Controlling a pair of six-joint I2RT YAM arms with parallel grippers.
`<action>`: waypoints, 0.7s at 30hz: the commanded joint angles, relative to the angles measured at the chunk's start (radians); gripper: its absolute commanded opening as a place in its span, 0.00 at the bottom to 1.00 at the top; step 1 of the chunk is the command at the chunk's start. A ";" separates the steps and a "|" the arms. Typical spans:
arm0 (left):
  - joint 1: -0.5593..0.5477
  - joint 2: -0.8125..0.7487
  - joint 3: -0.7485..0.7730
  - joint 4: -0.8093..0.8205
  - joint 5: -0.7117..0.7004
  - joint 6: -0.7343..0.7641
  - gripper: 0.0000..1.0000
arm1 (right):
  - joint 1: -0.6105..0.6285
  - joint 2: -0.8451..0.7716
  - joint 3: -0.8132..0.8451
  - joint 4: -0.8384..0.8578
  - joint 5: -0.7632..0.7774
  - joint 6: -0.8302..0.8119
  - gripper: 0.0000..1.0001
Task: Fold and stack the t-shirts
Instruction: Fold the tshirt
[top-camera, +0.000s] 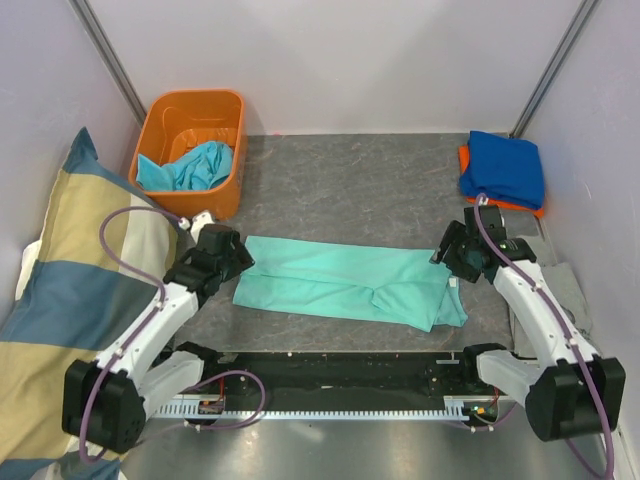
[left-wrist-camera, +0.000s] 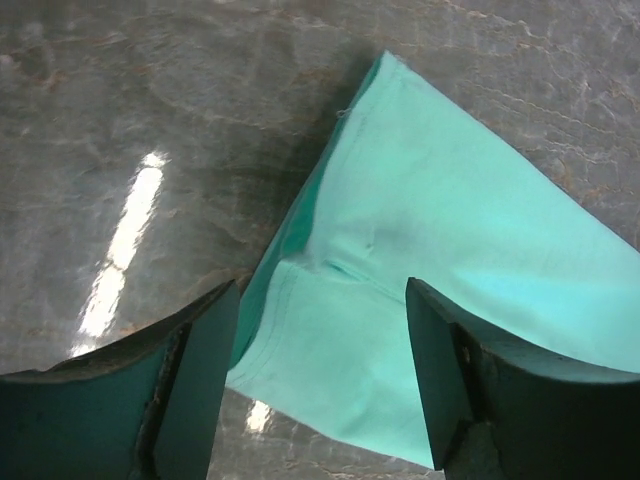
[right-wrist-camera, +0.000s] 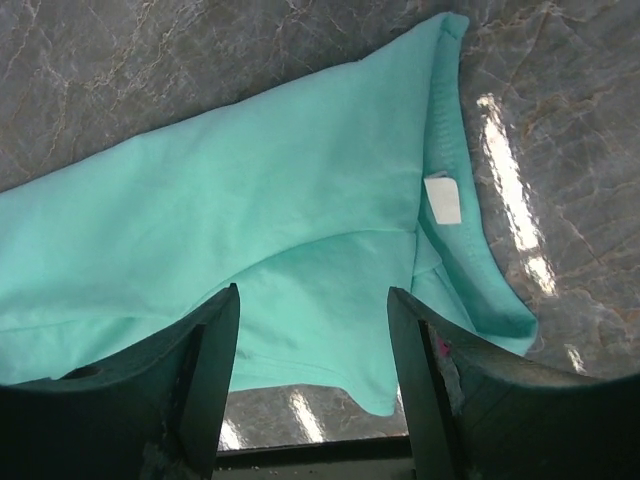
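Both hover wide open: left gripper (left-wrist-camera: 320, 290) over one end of the shirt (top-camera: 340, 280), right gripper (right-wrist-camera: 312, 292) over its collar end, set to pinch and fold.

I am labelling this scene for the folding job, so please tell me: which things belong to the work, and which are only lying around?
Belong to the job: mint t-shirt, turquoise t-shirt, royal blue t-shirt, orange t-shirt under it.
Only lying about: striped pillow, grey cloth, orange bin.
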 joint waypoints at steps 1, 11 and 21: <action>-0.012 0.128 0.077 0.201 0.084 0.106 0.75 | 0.017 0.069 0.043 0.134 -0.014 0.002 0.69; -0.076 0.228 0.163 0.208 0.065 0.132 0.77 | 0.081 0.280 0.047 0.288 -0.032 0.038 0.69; -0.076 0.108 0.144 0.123 0.030 0.160 0.78 | 0.084 0.509 0.113 0.348 0.012 0.042 0.70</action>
